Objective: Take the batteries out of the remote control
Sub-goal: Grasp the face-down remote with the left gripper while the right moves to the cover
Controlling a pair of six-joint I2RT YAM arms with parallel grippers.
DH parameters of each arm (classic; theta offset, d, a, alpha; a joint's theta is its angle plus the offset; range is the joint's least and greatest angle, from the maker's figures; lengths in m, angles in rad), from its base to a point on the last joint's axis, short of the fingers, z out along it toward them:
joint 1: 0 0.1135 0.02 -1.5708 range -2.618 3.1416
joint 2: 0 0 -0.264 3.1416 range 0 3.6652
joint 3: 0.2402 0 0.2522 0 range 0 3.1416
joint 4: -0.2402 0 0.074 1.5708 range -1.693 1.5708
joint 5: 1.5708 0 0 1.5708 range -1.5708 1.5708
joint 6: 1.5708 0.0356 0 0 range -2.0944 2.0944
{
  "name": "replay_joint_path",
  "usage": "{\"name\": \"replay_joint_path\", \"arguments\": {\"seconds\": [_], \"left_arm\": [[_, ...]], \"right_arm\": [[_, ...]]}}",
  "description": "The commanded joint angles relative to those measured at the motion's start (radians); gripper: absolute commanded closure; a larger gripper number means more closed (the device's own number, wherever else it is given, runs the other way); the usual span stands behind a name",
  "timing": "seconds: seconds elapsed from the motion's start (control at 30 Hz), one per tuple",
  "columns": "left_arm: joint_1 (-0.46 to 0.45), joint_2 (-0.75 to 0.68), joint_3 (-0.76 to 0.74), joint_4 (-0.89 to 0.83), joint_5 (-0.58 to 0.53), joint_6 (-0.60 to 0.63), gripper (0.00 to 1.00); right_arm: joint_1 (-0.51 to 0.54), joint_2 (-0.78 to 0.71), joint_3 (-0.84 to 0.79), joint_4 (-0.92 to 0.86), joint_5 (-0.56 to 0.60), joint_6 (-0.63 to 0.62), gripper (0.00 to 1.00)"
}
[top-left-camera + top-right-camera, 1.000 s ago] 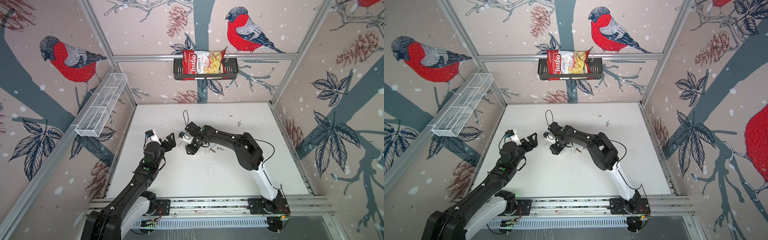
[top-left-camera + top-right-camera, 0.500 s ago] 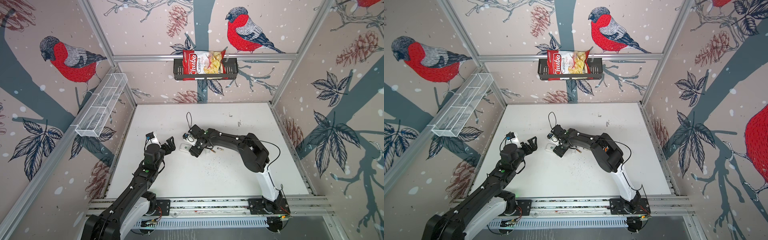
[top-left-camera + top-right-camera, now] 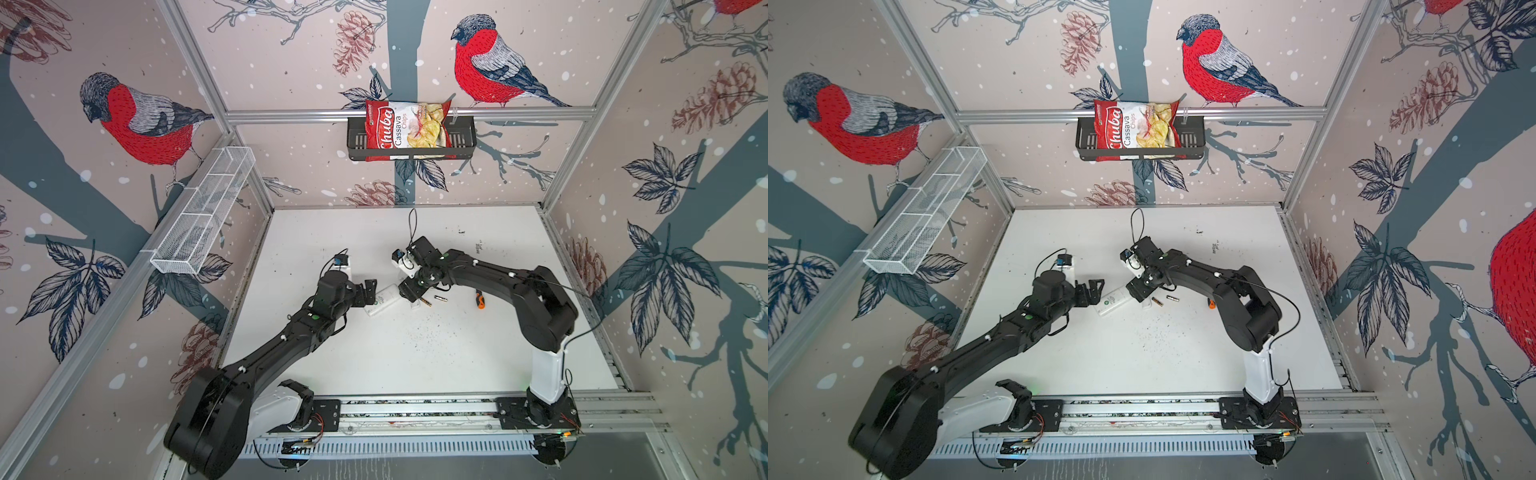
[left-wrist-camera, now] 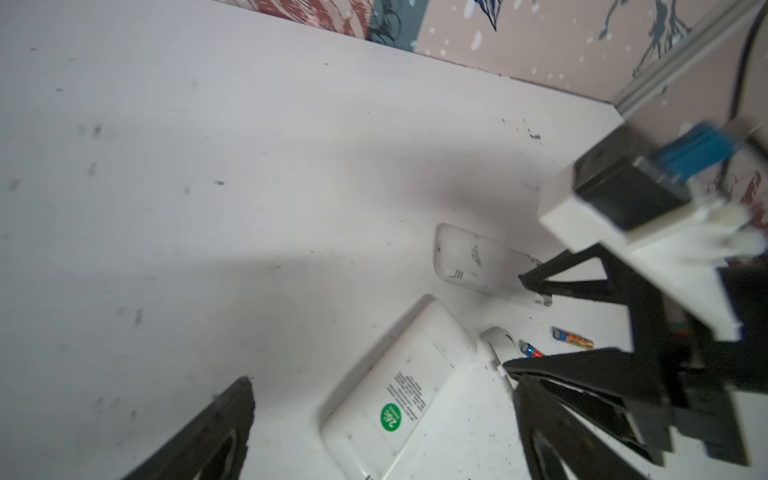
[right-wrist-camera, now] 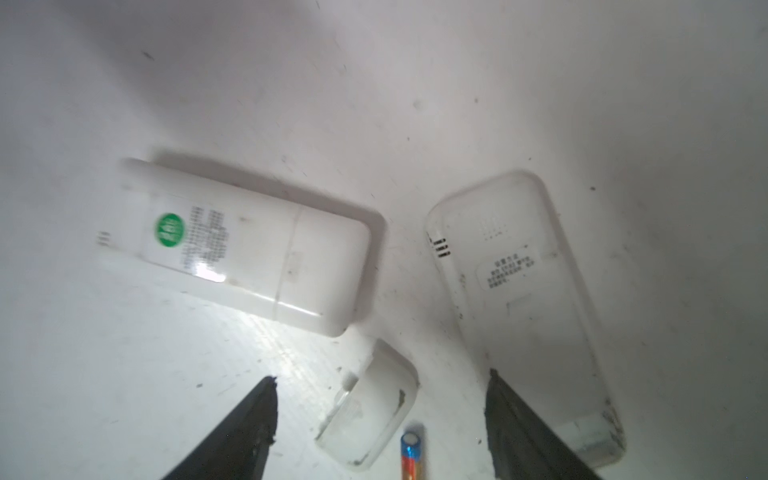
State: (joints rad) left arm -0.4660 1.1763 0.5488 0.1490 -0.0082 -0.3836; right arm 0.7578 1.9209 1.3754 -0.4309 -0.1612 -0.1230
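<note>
**Operator:** Where are the batteries, and what are my claws doing?

**Spotter:** Two batteries [image 4: 573, 338] lie loose on the tabletop [image 3: 415, 365], just past the lidded end of the green-sticker remote [image 5: 249, 249], beside a detached cover [image 5: 370, 419]. Your left claw [image 4: 381, 378] is spread wide over that remote and grips nothing. Your right claw [image 5: 379, 380] is released too, straddling the cover.

**Operator:** How will they handle?

**Spotter:** Probably light, stiff, slick and quick to roll. Pinch one across its middle, with your jaws square to its length. That remote's lid is on, so any batteries inside are hidden from you.

**Operator:** Room to move?

**Spotter:** It's tight. The second remote [image 5: 519, 299] lies near the green-sticker remote, and both claws crowd it. Farther from it, past the screwdriver [image 3: 480, 300], the tabletop lies open.
</note>
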Motion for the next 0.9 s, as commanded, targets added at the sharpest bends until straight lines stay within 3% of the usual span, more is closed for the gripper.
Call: {"name": "replay_joint_path", "arguments": {"seconds": [0.0, 0.13, 0.27, 0.37, 0.63, 0.87], "left_arm": [[-0.043, 0.071, 0.057, -0.117, -0.047, 0.099, 0.04], [-0.058, 0.160, 0.073, -0.124, -0.030, 0.148, 0.09], [-0.067, 0.275, 0.120, -0.129, 0.084, 0.212, 0.11], [-0.076, 0.356, 0.186, -0.183, 0.074, 0.243, 0.09], [-0.085, 0.481, 0.309, -0.324, -0.008, 0.281, 0.09], [-0.100, 0.539, 0.366, -0.417, 0.008, 0.284, 0.09]], "right_arm": [[-0.064, -0.094, -0.077, 0.189, -0.152, 0.105, 0.21], [-0.166, -0.198, -0.190, 0.362, -0.290, 0.231, 0.21], [-0.216, -0.257, -0.278, 0.460, -0.374, 0.278, 0.19], [-0.221, -0.285, -0.325, 0.506, -0.377, 0.285, 0.13], [-0.218, -0.289, -0.328, 0.539, -0.413, 0.288, 0.12], [-0.218, -0.287, -0.326, 0.550, -0.438, 0.289, 0.11]]}}
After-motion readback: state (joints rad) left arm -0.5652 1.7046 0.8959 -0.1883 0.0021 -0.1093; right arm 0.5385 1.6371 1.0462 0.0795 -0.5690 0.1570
